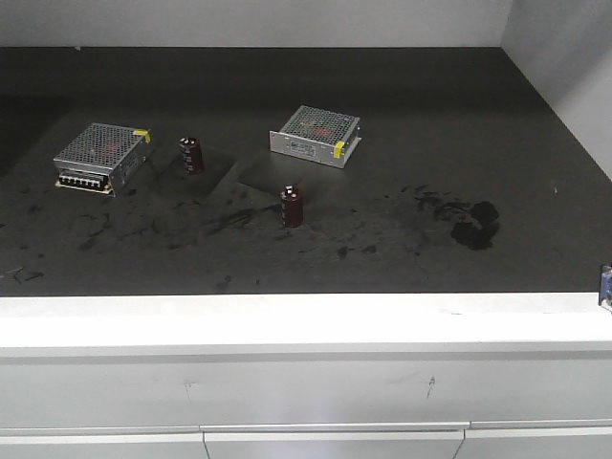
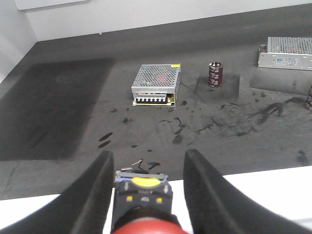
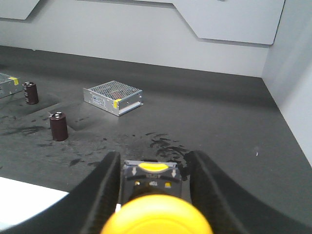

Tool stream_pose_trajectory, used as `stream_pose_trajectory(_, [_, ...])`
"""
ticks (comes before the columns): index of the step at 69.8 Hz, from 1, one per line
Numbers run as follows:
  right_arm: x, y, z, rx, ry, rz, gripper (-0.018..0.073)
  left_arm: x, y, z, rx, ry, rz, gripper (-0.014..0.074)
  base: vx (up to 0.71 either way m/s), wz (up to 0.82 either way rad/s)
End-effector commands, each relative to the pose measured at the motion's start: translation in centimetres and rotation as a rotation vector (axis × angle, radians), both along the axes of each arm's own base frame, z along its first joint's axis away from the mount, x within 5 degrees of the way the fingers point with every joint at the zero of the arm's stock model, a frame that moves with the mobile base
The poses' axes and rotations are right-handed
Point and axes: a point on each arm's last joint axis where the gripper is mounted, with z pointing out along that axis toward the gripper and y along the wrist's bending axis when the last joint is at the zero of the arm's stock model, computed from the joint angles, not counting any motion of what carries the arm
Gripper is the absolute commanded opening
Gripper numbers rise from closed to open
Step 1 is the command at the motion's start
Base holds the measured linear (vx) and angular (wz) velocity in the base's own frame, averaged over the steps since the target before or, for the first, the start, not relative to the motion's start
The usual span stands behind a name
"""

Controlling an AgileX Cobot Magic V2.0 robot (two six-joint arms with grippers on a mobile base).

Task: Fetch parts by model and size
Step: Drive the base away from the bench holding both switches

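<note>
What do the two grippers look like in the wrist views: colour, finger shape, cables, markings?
The left gripper and the right gripper look alike: two plain black fingers each, broad at the base, curving and narrowing to rounded tips, smooth with a dull sheen. No cables, labels or markings show; the arms are out of view.
</note>
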Motion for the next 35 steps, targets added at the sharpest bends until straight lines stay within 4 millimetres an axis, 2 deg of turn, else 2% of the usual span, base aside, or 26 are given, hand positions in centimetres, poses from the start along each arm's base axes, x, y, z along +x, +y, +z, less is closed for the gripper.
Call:
stream_pose_trajectory(1, [-0.04, 0.22, 1.62, 0.017, -0.104, 0.025, -0.0009, 0.10, -0.14, 1.34, -0.004, -0.087, -0.017, -0.0006, 0.00, 0.00])
stream_pose_trajectory(35, [-0.04, 0.21, 1.61, 0.016, -0.102, 0.024, -0.0009, 0.10, -0.14, 1.34, -0.004, -0.087, -0.017, -0.0006, 0.00, 0.00])
